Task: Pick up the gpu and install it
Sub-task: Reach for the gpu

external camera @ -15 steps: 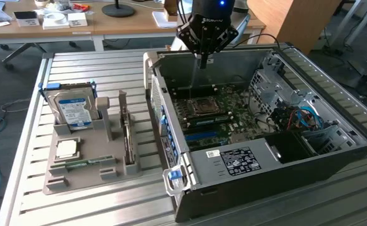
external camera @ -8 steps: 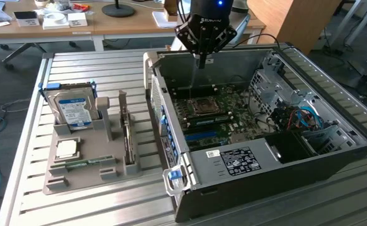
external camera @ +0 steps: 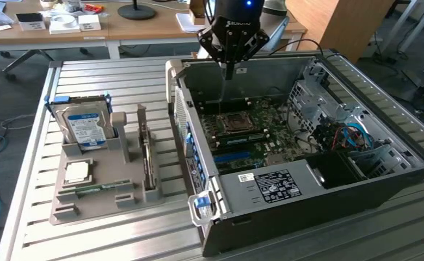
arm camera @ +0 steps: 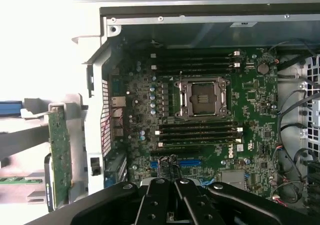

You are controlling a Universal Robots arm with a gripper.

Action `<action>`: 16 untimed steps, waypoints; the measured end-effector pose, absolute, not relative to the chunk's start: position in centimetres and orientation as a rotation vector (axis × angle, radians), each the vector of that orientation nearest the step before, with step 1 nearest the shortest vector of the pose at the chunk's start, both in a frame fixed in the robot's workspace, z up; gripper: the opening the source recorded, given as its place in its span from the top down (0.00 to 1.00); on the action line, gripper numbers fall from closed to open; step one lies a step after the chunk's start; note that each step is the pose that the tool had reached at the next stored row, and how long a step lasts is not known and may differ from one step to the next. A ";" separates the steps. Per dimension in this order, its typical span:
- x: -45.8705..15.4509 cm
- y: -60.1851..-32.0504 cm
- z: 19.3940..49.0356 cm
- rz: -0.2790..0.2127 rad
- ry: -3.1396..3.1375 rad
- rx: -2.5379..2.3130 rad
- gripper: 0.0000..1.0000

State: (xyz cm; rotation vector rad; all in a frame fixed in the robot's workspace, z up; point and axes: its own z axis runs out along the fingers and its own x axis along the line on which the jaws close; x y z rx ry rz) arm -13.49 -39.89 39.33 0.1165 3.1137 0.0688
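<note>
Here's the gpu, standing on edge in the grey holder on the counter, long axis running near to far, its face hidden edge-on. Beyond, over the open case, the tool hangs pinched shut, empty, with the gpu off to the exterior view's left of it.

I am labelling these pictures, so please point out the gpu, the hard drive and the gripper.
gpu (arm camera: 60, 155), wrist view, on the green board face.
hard drive (external camera: 87, 129), exterior view, on its blue label.
gripper (external camera: 228, 75), exterior view, between its shut fingertips.
</note>
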 end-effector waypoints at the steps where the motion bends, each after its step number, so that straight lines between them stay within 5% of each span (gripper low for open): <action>1: -13.6 -39.9 39.3 0.069 3.114 0.117 0.89; 16: -17.2 -39.9 39.3 0.069 3.113 0.116 0.89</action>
